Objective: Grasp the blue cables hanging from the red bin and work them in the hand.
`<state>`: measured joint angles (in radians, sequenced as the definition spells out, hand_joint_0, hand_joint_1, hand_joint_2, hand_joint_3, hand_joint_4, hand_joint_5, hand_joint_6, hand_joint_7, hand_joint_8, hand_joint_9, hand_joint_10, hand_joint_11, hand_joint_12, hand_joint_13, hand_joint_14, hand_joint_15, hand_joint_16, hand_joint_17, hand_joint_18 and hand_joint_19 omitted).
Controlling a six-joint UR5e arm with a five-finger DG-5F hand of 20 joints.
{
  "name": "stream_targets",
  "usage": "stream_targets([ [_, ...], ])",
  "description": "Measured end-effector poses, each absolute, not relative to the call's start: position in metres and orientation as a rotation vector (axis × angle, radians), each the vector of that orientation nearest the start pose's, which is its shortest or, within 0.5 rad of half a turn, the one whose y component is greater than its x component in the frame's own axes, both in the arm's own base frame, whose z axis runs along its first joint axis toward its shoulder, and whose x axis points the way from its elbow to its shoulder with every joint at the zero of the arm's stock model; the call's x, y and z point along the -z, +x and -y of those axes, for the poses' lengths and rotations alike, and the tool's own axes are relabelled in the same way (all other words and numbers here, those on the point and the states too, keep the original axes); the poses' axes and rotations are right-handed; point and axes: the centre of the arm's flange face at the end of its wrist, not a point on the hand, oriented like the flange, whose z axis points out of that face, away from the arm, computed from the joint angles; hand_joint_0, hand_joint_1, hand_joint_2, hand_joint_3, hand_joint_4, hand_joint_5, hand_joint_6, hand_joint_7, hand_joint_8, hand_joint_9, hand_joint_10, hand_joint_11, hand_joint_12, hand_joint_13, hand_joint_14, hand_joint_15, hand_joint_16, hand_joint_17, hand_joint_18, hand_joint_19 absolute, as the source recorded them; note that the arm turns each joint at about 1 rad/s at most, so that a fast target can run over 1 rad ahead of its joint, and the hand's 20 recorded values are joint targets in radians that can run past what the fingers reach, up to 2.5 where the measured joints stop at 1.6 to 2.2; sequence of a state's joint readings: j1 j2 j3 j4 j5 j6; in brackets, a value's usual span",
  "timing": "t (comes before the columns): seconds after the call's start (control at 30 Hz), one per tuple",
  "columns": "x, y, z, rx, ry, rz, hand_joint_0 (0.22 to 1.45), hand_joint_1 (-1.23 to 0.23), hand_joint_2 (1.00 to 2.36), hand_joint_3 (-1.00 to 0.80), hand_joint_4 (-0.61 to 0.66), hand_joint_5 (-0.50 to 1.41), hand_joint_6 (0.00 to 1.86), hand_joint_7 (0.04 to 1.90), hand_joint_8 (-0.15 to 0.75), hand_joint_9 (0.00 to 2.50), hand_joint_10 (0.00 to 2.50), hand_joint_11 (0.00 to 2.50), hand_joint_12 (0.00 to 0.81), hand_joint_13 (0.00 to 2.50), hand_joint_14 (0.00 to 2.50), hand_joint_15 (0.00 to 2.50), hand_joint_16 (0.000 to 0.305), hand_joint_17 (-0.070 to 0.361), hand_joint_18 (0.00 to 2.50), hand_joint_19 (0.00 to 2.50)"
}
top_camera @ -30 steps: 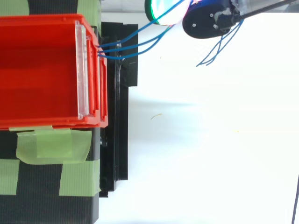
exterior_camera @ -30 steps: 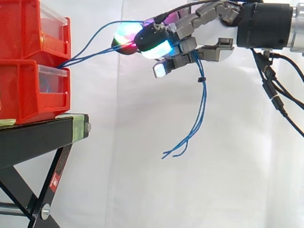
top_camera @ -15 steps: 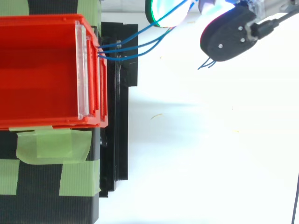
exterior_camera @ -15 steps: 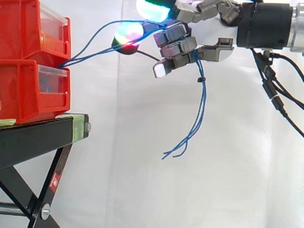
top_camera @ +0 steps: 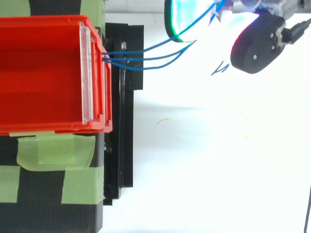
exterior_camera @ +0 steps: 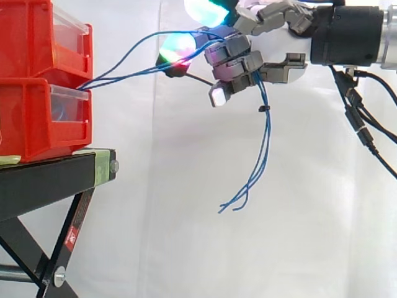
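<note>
Thin blue cables [exterior_camera: 130, 59] run from between the stacked red bins [exterior_camera: 43, 81] rightward into my hand [exterior_camera: 239, 53]. In the side view the hand sits high, right of the bins, with its fingers curled round the cables. Past the fingers the cables' loose ends [exterior_camera: 248, 186] hang down, held together by a small black tie. From above, the cables [top_camera: 146, 53] leave the red bin [top_camera: 43, 73] and pass up under a glowing cyan fingertip [top_camera: 182, 19]; a dark thumb part [top_camera: 255, 46] lies to the right.
The bins rest on a black stand [exterior_camera: 49, 180] with green tape [top_camera: 53, 150] on its top. A white curtain hangs behind, and white floor [top_camera: 204, 160] lies right of the stand. The arm comes in from the right.
The hand has shifted right, away from the bins, drawing the cables along. The thumb has swung up off the fingers, and the hanging ends have moved right with the hand.
</note>
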<state>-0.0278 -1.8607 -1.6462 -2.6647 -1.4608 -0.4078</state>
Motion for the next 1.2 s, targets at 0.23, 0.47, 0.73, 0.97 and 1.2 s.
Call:
stream_targets([
  [0.23,-0.3415,0.5933,0.1599,-0.822,0.915,-1.208,0.74,-0.69,1.00,-1.00,0.25,0.45,0.39,1.24,0.382,0.71,2.50,2.50,0.466,0.94,2.50,1.56,0.054,0.122,1.15,0.70],
  [0.47,-0.3415,0.5936,0.1588,-0.815,0.909,-1.211,0.73,-0.69,1.00,-1.00,0.23,0.53,0.34,1.28,0.366,0.82,2.50,2.50,0.465,1.01,2.50,1.57,0.055,0.123,1.22,0.66],
  [0.73,-0.3418,0.5940,0.1585,-0.818,0.905,-1.209,0.71,-0.69,1.00,-1.00,0.24,0.58,0.29,1.33,0.356,0.88,2.50,2.50,0.455,1.06,2.50,1.56,0.056,0.126,1.28,0.63],
  [0.97,-0.3395,0.5920,0.1583,-0.810,0.917,-1.229,0.72,-0.70,1.00,-1.00,0.23,0.62,0.28,1.34,0.331,0.98,2.50,2.50,0.456,1.12,2.50,1.57,0.055,0.123,1.34,0.63],
  [1.2,-0.3390,0.5916,0.1582,-0.809,0.918,-1.234,0.73,-0.69,1.00,-1.00,0.19,0.67,0.24,1.37,0.309,1.05,2.50,2.50,0.446,1.15,2.50,1.59,0.054,0.121,1.37,0.66],
])
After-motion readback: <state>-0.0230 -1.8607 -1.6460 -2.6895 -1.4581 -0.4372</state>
